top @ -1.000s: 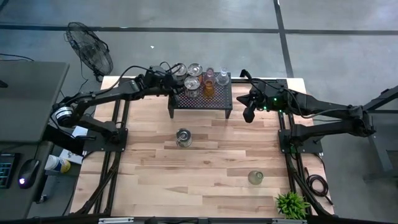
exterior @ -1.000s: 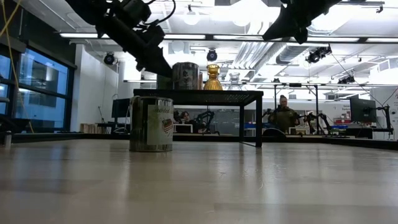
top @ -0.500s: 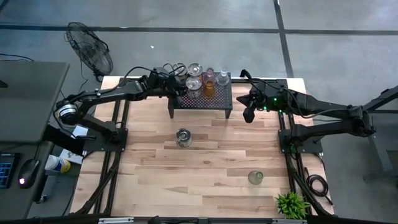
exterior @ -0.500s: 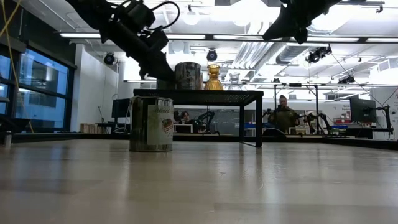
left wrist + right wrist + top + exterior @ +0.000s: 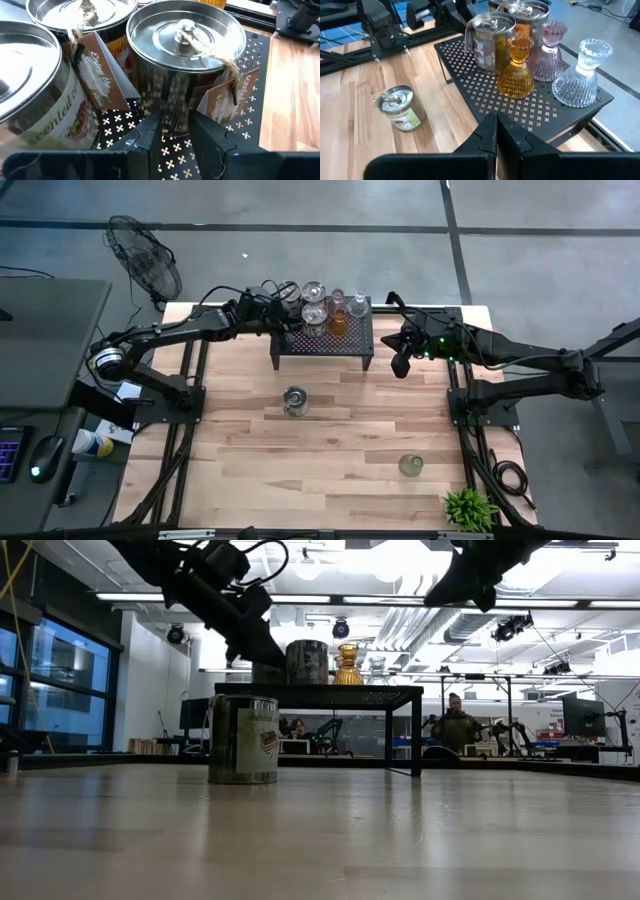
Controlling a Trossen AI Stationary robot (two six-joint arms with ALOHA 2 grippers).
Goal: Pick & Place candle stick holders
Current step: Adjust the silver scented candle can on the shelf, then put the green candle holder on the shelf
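Left gripper (image 5: 170, 131) sits low on the black perforated stand (image 5: 350, 340) at the table's far side, fingers parted, against the nearest silvery tin holder (image 5: 186, 60), not yet gripping. Tin looks rigid, lidded, smooth-walled, likely slippery; a paper tag (image 5: 227, 97) on twine hangs at its side and could snag. Best hold, I judge: across the straight wall below the lid rim. Amber glass holder (image 5: 516, 67), pink one (image 5: 546, 50) and clear one (image 5: 581, 75) crowd the same stand; fragile, narrow-waisted. One more tin (image 5: 294, 401) stands mid-table, a greenish glass (image 5: 411, 466) near right. Right gripper (image 5: 496, 131) hovers right of the stand, fingers pressed together, empty.
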